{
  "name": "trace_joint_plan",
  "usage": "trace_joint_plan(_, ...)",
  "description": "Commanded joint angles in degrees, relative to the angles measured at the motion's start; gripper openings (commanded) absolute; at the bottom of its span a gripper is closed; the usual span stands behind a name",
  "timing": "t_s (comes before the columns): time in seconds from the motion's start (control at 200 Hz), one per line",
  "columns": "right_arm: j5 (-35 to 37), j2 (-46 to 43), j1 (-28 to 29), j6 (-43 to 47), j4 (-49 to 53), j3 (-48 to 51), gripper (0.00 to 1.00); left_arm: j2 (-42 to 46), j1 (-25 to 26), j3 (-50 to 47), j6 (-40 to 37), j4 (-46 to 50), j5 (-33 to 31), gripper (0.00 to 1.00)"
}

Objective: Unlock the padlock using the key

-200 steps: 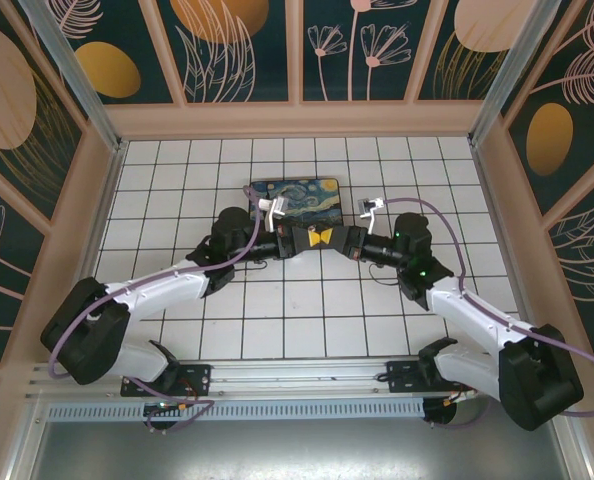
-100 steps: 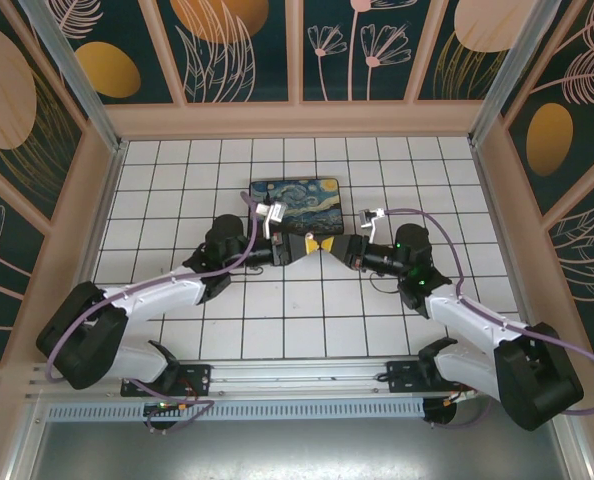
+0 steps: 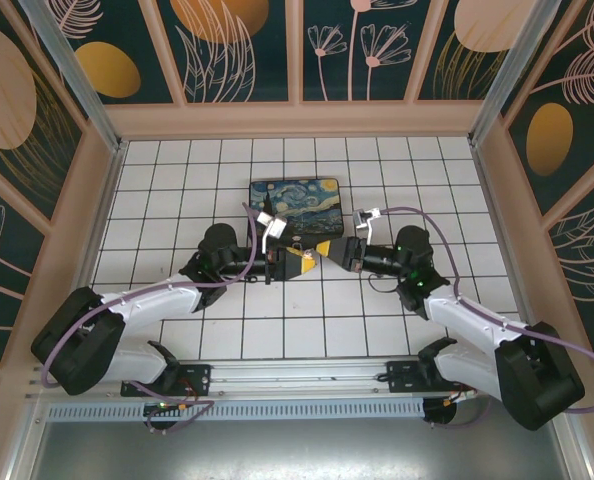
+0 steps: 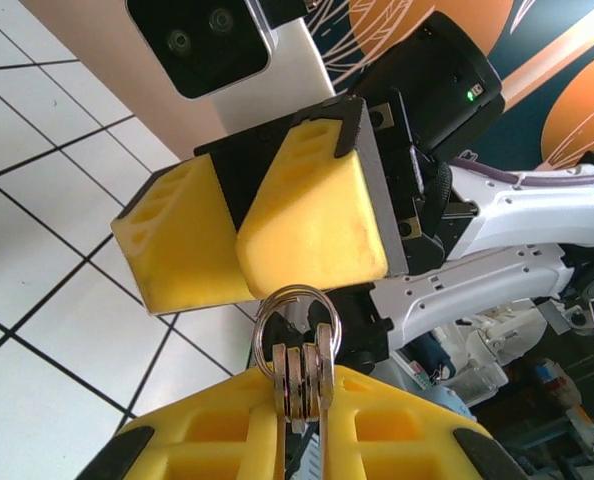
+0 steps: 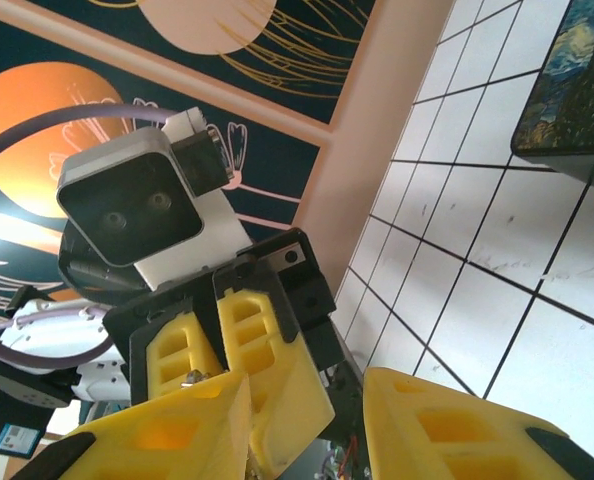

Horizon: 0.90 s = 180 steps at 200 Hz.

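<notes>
Just on the near side of the box [image 3: 297,200], the left end effector [image 3: 303,262] clamps the key [image 4: 297,365], its ring poking out; so thin a hold could slip. Closer to the box, the right end effector [image 5: 307,400] gapes empty, risking a collision.

White arms [image 3: 162,293], yellow fingers [image 4: 312,225], purple cables [image 4: 517,178]

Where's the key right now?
The small silvery metal key on its ring is pinched in the left tool, bottom centre of the left wrist view, just below the right tool's yellow fingertips, mid-table, near the starry-night painted box.
</notes>
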State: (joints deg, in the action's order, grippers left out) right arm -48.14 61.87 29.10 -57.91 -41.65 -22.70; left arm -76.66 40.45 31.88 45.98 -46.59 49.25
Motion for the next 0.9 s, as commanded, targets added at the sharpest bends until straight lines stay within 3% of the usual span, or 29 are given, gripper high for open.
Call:
trace_joint_plan(0.0,-0.9,-2.0,0.3,-1.4,-2.6,2.4,0.35,-0.3,-0.1,1.2,-3.2,0.8,-0.1,0.15)
trace_joint_plan(0.585,1.1,0.4,3.8,-0.4,-6.4,-1.3,0.37,-1.9,-0.1,-0.7,-1.5,-1.8,0.7,0.15)
trace_joint_plan(0.821,0.5,2.0,3.9,4.5,-4.4,-3.4,0.39,-2.0,-0.1,-0.7,-0.4,-3.2,2.2,0.14)
trace_joint_plan(0.896,0.0,2.5,3.9,5.7,-4.3,-4.1,0.35,-2.0,-0.1,-0.5,-0.3,-3.2,2.5,0.14)
